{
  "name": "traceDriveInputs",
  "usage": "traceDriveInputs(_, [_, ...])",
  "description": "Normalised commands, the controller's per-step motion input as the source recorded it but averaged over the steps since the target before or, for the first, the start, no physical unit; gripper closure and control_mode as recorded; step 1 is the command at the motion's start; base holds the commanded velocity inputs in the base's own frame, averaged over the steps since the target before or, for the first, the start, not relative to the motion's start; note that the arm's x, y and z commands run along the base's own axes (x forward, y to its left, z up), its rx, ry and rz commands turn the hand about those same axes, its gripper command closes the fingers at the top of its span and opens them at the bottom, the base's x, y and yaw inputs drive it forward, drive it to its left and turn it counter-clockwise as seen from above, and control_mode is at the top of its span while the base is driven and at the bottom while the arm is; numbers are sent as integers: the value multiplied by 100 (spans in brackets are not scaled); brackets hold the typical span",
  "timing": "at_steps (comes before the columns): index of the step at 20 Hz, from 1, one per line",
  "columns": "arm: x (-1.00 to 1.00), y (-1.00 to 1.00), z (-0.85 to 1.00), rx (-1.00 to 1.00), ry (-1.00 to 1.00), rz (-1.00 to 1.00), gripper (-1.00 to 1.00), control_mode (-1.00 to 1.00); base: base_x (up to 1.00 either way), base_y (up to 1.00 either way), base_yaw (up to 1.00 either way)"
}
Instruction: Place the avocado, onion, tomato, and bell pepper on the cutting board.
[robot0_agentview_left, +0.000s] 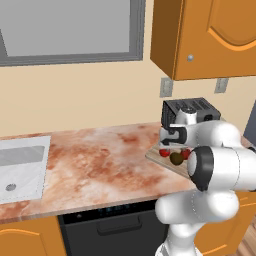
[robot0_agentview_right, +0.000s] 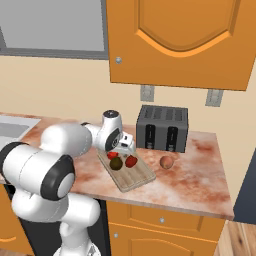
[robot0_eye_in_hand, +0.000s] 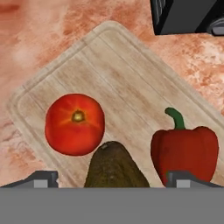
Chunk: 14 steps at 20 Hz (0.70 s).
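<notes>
The tan cutting board (robot0_eye_in_hand: 131, 78) lies on the marble counter in front of the toaster. On it rest a red tomato (robot0_eye_in_hand: 75, 124), a dark olive avocado (robot0_eye_in_hand: 114, 168) and a red bell pepper (robot0_eye_in_hand: 186, 151) with a green stem. My gripper (robot0_eye_in_hand: 114, 179) hovers just over the avocado, open, its fingertips standing wide on either side and touching nothing. From the base views the gripper (robot0_agentview_right: 122, 147) hangs over the board (robot0_agentview_right: 137, 182) above the avocado (robot0_agentview_right: 116, 163), tomato (robot0_agentview_right: 112, 155) and pepper (robot0_agentview_right: 131, 161). The pinkish-brown onion (robot0_agentview_right: 167, 162) sits on the counter right of the board.
A black toaster (robot0_agentview_right: 162, 128) stands against the wall behind the board. The sink (robot0_agentview_left: 20, 167) is far to the left. Orange cabinets (robot0_agentview_right: 180, 40) hang overhead. Bare counter (robot0_agentview_left: 100, 160) stretches between sink and board (robot0_agentview_left: 155, 156).
</notes>
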Motion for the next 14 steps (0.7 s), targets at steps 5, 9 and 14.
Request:
traceDriveInputs(5, [-29,-5,56,-1,-8,0,-100,-100,0,0,0])
traceDriveInputs(9, [-51,-19,50,0,-5,0,-100,-100,0,0,0])
traceDriveInputs(14, [-61,-36,36,-1,-8,0,-100,-100,0,0,0])
